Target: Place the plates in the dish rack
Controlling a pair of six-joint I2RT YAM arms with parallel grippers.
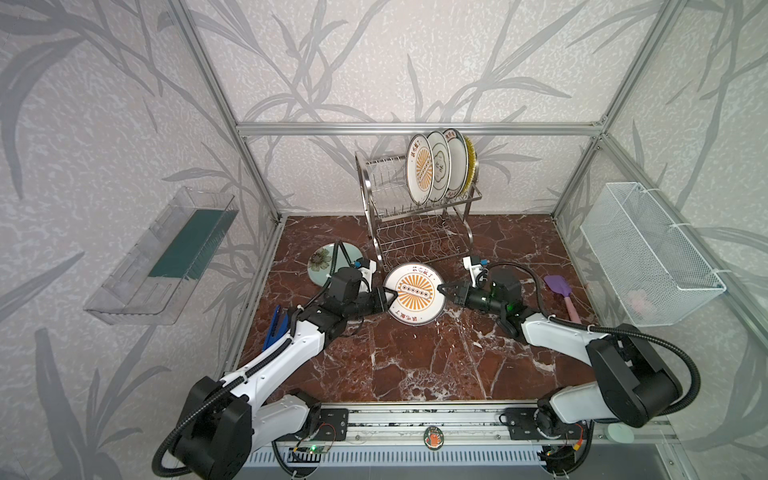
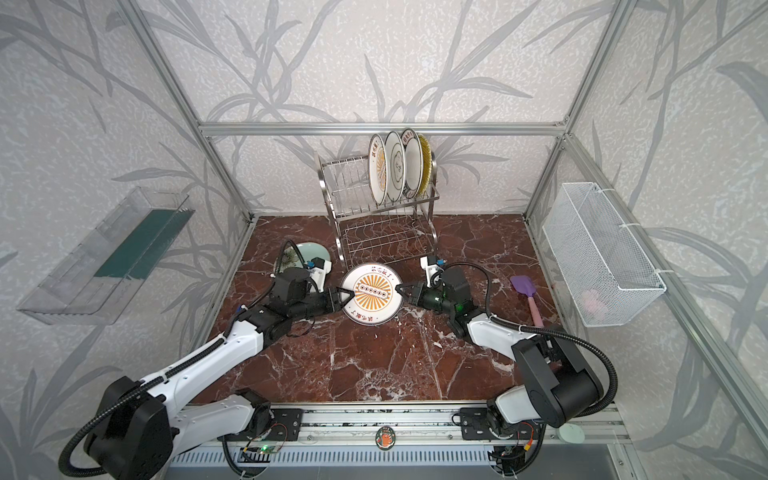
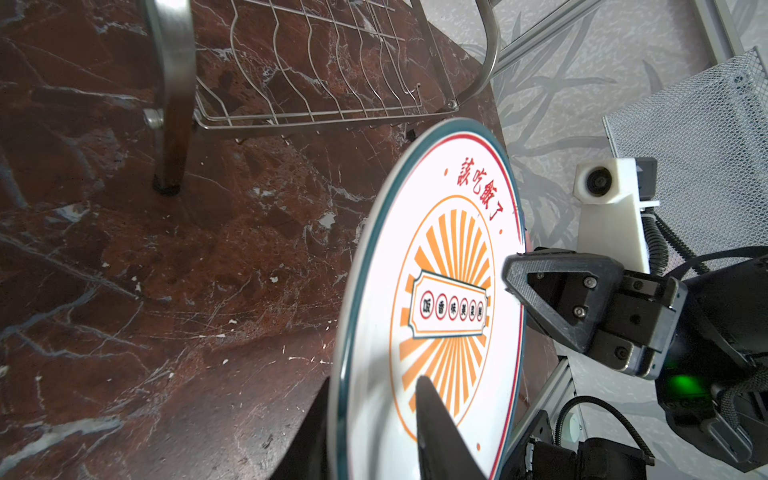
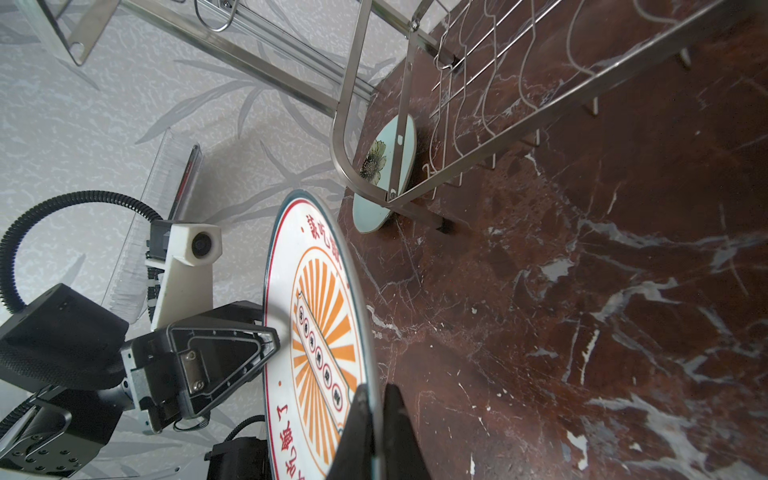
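Rack (image 1: 419, 243) sits at the far middle with four plates (image 1: 436, 166) already on edge at the right end of the top tier, so this is plate five of six. The sunburst plate (image 1: 414, 298) is just in front of the rack, looks lifted off the surface, face tilted up, with an arm on each side. Right gripper (image 1: 442, 288) is clamped tight on the right rim. Left gripper (image 1: 392, 297) has its jaws narrow and straddling the left rim, one finger (image 3: 436, 415) over the face, but honestly can't tell if it's actually pinching yet. The celadon plate (image 1: 322, 262) lies flat at far left, untouched. I'd guess the next move is one arm taking over, turning the plate on edge and dropping it between the free prongs left of the other four, without knocking them. Room is a metal-frame cell with leaf wallpaper and a red-brown marble top (image 1: 415, 361). There's a mesh basket (image 1: 648, 257) on the right wall, a clear tray (image 1: 166, 257) on the left, and a purple spatula (image 1: 559, 286) near the right arm.
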